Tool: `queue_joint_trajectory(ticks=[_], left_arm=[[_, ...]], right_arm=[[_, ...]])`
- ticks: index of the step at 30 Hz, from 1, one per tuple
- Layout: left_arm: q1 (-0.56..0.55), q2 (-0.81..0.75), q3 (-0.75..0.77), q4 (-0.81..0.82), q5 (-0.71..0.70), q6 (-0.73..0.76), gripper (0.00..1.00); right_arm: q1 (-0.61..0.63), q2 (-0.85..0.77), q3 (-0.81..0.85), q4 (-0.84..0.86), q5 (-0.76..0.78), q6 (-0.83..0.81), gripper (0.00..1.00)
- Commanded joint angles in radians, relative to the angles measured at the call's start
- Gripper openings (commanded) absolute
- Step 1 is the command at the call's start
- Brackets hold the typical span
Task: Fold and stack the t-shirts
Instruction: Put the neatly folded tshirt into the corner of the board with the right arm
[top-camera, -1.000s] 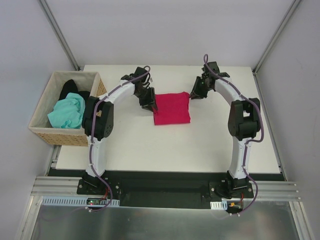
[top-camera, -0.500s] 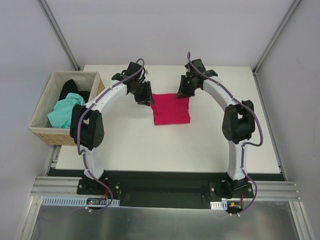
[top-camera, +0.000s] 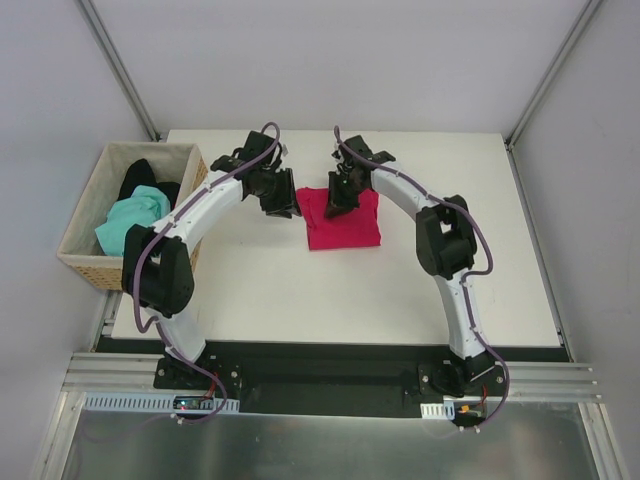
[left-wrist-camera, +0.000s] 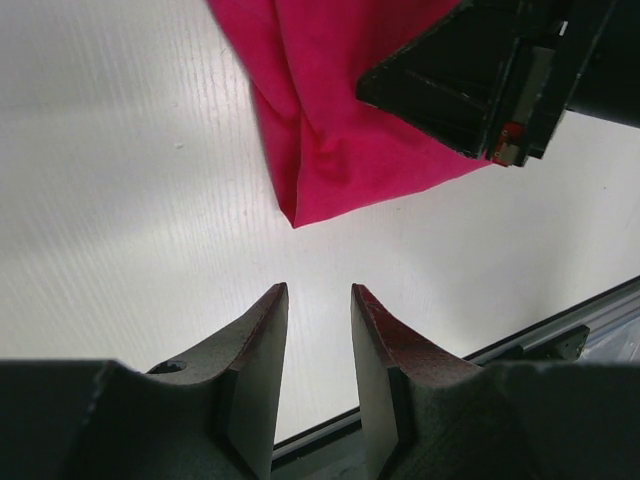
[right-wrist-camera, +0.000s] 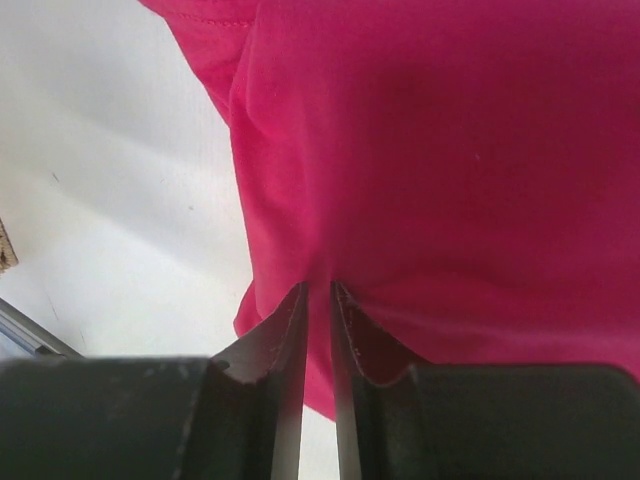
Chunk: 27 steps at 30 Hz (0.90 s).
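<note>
A wicker basket (top-camera: 80, 258) stands at the far left, just beside the left edge of the bench (top-camera: 420, 290). It holds a crumpled mint-green t-shirt (top-camera: 132, 222), with a black t-shirt (top-camera: 140, 178) behind it. The left arm (top-camera: 205, 205) arches from there toward the middle. The left jaws hang just beside the far left corner of the crimson t-shirt (top-camera: 345, 228) (left-wrist-camera: 330, 150). They are part open with nothing between them, bare bench below and the shirt's corner a little ahead of the tips. The crimson t-shirt lies folded in a rough rectangle on the middle of the bench, toward the far side. The right arm (top-camera: 400, 190) reaches in over the shirt's far left part. The right jaws are drawn in to a thin slit, and the cloth (right-wrist-camera: 450, 150) runs on under their tips, with no fold of it between them.
</note>
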Motion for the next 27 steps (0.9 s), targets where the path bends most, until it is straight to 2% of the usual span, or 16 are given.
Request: queue_joint_trajectory(ticks=[1,8,27], left_arm=[[-0.005,-0.075,-0.031,-0.002,-0.026,0.006,0.31],[0.009,-0.098,-0.046,-0.005,-0.024,0.016,0.32],[0.043,-0.109,-0.018,-0.033,0.005,0.032,0.31]], right_arm=[[0.025,0.03,0.079,-0.025,-0.035,-0.012,0.18],[0.021,0.049,0.085,0.015,-0.041,0.034,0.18],[-0.061,0.004,-0.1,0.202,-0.016,0.243,0.15]])
